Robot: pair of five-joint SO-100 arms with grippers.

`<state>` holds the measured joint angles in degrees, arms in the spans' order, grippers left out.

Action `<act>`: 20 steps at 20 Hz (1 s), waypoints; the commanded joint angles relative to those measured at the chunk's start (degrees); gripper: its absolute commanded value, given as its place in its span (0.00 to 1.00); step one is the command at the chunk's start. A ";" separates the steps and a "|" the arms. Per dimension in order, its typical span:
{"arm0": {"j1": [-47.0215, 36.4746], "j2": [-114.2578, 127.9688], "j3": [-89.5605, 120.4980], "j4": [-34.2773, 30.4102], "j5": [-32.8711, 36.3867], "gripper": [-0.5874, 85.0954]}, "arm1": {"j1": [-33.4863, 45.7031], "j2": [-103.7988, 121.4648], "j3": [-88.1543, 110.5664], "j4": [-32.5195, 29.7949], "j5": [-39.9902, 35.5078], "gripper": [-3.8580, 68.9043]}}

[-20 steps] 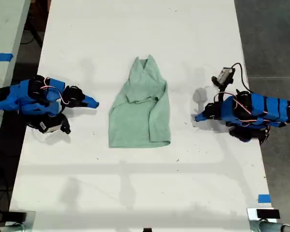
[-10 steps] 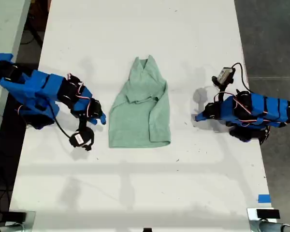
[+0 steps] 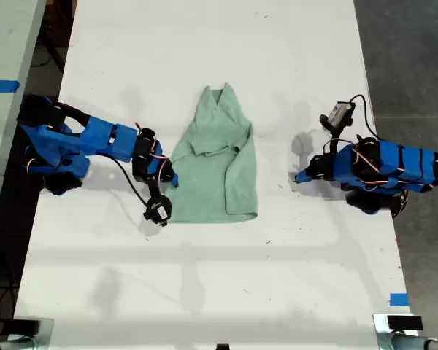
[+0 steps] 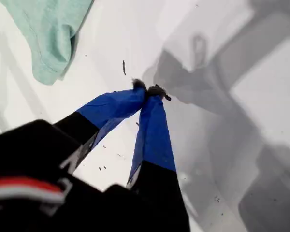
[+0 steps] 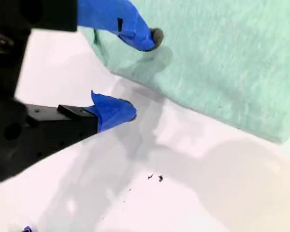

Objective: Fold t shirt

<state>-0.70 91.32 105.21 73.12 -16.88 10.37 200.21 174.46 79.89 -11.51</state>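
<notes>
Pale mint-green cloth t shirt (image 3: 213,159) lies mid-table (image 3: 204,292). My second gripper (image 5: 142,75), jaws parted, straddles its edge; the exterior view and its own wrist view show my first gripper (image 4: 151,90), pinched empty, well apart.

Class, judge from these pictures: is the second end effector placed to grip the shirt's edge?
Probably yes. The second end effector is open, one fingertip over the shirt edge, the other on bare table; nothing blocks it.
</notes>
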 commanded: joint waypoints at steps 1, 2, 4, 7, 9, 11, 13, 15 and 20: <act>-0.53 -0.62 -2.99 -2.55 0.62 0.22 | 0.70 0.79 1.76 0.09 -1.14 0.07; -0.97 -1.49 -2.99 -2.90 1.23 0.21 | 0.70 0.79 1.76 0.09 -1.14 0.07; -2.20 -3.87 -3.43 -4.39 4.31 0.12 | 0.53 0.79 1.76 0.09 -1.14 0.07; -4.13 -6.86 -4.04 -4.83 6.24 0.11 | 0.53 0.79 1.76 0.09 -1.14 0.07; -4.57 -8.09 -4.39 -4.75 7.03 0.01 | 0.53 0.79 1.76 0.09 -1.14 0.07; -4.57 -8.26 -4.75 -3.78 7.03 0.01 | 0.53 0.79 1.76 0.09 -1.14 0.07; -4.57 -6.68 -5.01 -0.26 6.06 0.01 | 0.44 0.79 1.76 0.09 -1.05 0.07; -4.39 -2.55 -5.01 2.46 5.63 0.01 | 0.44 0.79 1.76 0.09 -1.05 0.07; -2.90 3.25 -16.35 12.04 6.15 0.01 | 0.53 0.79 1.76 0.09 -1.05 0.07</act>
<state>-4.13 90.53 95.80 82.44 -10.90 10.37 200.21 174.46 79.89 -11.51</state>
